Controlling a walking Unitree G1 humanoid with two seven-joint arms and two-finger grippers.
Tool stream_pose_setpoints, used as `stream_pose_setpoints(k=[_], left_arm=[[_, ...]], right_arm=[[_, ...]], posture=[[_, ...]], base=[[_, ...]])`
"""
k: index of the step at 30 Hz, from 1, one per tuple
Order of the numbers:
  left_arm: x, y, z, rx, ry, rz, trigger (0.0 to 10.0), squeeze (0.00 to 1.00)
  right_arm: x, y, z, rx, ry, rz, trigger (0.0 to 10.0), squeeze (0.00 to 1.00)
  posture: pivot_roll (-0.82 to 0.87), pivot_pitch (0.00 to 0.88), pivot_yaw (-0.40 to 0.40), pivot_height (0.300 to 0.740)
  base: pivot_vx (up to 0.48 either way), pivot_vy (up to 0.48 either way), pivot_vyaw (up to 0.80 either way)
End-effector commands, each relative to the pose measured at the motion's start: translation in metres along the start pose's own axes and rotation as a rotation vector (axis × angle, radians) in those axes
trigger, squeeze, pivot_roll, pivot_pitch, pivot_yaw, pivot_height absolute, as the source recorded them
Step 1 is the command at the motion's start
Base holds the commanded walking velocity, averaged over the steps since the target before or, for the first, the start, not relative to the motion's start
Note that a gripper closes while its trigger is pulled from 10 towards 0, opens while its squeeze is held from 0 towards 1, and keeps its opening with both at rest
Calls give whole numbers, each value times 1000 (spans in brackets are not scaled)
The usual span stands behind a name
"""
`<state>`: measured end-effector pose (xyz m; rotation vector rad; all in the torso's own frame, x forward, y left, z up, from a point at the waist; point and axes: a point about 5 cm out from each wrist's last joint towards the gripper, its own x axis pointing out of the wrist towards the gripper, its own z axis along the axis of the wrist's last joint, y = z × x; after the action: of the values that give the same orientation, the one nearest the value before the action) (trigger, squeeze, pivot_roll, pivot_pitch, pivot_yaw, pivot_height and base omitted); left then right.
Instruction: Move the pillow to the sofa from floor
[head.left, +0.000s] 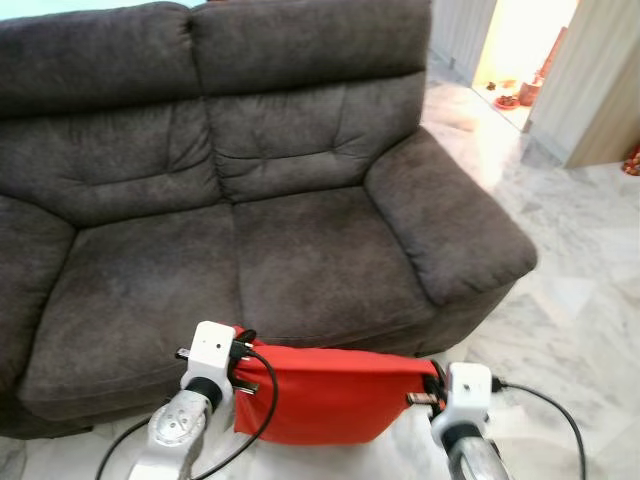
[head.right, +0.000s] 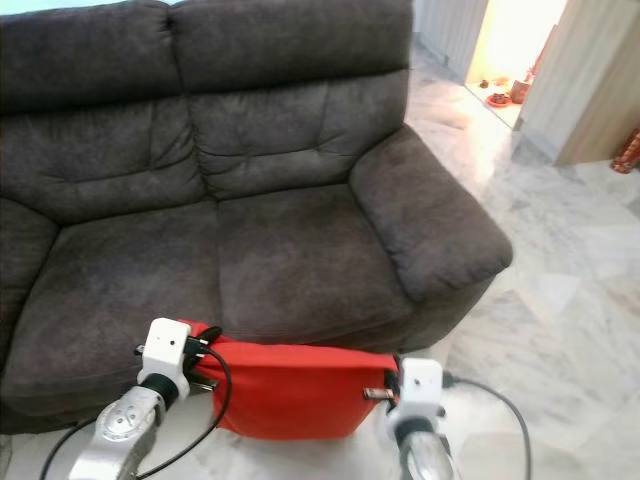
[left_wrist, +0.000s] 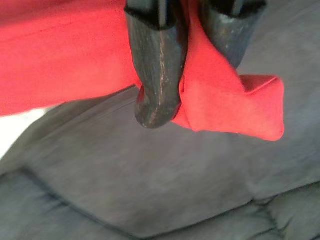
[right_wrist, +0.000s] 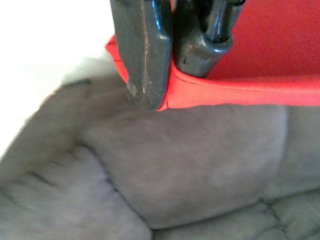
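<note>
Arms: we see our two silver forearms lowest in the head views, each ending in a white wrist block with a black cable looping off it
Left gripper (left_wrist: 192, 107): clenched on one top corner of the red pillow (head.left: 330, 395); in the left wrist view the cloth is bunched and folded between the two black fingers (left_wrist: 155, 75)
Right gripper (right_wrist: 172, 82): clenched on the opposite top corner, the seam edge pinched flat between its fingers
Pillow position: held up between both grippers, off the marble floor (head.left: 590, 260), hanging just in front of the front edge of the sofa (head.left: 300, 150); its top edge overlaps the seat front in the head views, and we cannot tell whether it touches the upholstery
Sofa: dark grey two-seater, both seat cushions bare, armrest (head.left: 450, 225) on our right side
Handling, our judgement: light and soft; the top edge spans the gap between the grippers and the body hangs limp below, so it will swing and fold rather than hold a shape; the fabric looks matte, not slippery, and nothing about it is fragile
Grip choice, our judgement: two top corners suit it, since the seams give the fingers something firm to bite; a one-sided hold would let it twist
Stage, our judgement: lift done, placement not yet; the pillow needs carrying forward over a seat cushion before release
Risk: the lower edge may catch on the seat front if carried too low
</note>
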<state>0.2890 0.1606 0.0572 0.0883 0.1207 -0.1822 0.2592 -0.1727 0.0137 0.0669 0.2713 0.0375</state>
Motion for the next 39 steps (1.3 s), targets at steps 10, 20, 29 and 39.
stream_pose_setpoints(k=[10,20,29,39], left_arm=[[-5,27,7,33,-19,80,10000,0],[-6,28,9,12,-33,62,10000,0],[-6,27,10,13,-40,57,10000,0],[-6,28,11,13,-42,57,10000,0]], right_arm=[[2,-18,17,19,-83,-95,10000,0],[3,-20,17,19,-86,-104,10000,0],[4,-19,17,18,-88,-101,10000,0],[5,-18,17,13,-89,-94,10000,0]], posture=[[104,106,29,740],[97,98,31,740],[93,82,30,740],[95,72,33,740]], base=[[0,-255,0],[0,0,0],[0,0,0],[74,0,0]])
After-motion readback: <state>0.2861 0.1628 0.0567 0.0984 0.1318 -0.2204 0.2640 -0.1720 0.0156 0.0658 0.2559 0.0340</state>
